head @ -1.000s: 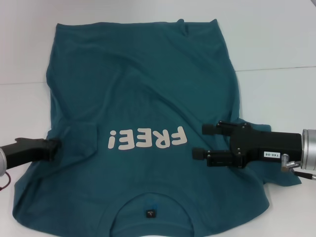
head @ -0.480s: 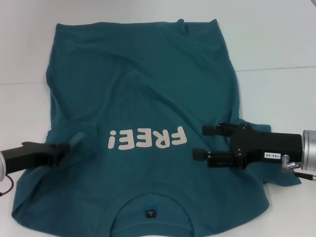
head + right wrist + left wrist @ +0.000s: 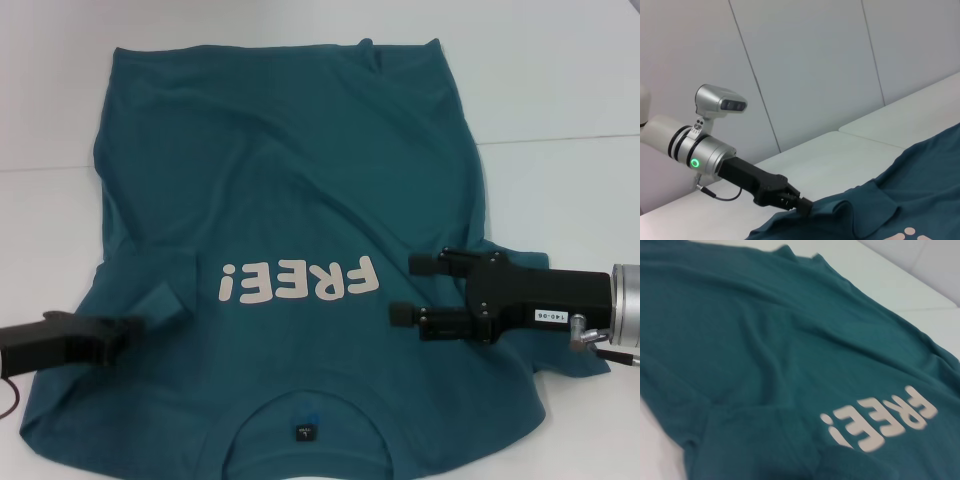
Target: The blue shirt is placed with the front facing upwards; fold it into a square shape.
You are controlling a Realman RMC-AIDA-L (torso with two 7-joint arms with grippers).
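The blue shirt (image 3: 290, 200) lies spread front-up on the white surface (image 3: 560, 80), collar and dark neck label (image 3: 304, 432) toward me, hem at the far edge, "FREE!" lettering (image 3: 298, 280) reading upside down from the head view. It is not flat: diagonal wrinkles run across the chest, and the left sleeve (image 3: 160, 290) is bunched inward onto the body.

Handling judgement: thin cotton, light, fully limp, no stiffness to hold a crease unaided. It should drag and wrinkle rather than slide cleanly, so I expect any lift to pull neighbouring cloth with it. Best holds are doubled edges (sleeve hem, shoulder seam, side seam), where a pinch catches both layers; a flat mid-panel pinch would likely take only the top layer.

Left end effector (image 3: 128, 326) is low at the left sleeve, its tip in the gathered cloth there. In the right wrist view its fingers (image 3: 801, 204) appear pressed together on a fold of the sleeve, which lifts slightly at that point (I judge it a pinch, though the contact is small).

Right end effector (image 3: 412, 288) hovers over the shirt's right chest, just beside the lettering, fingers spread, holding nothing.

Containers: none in view.
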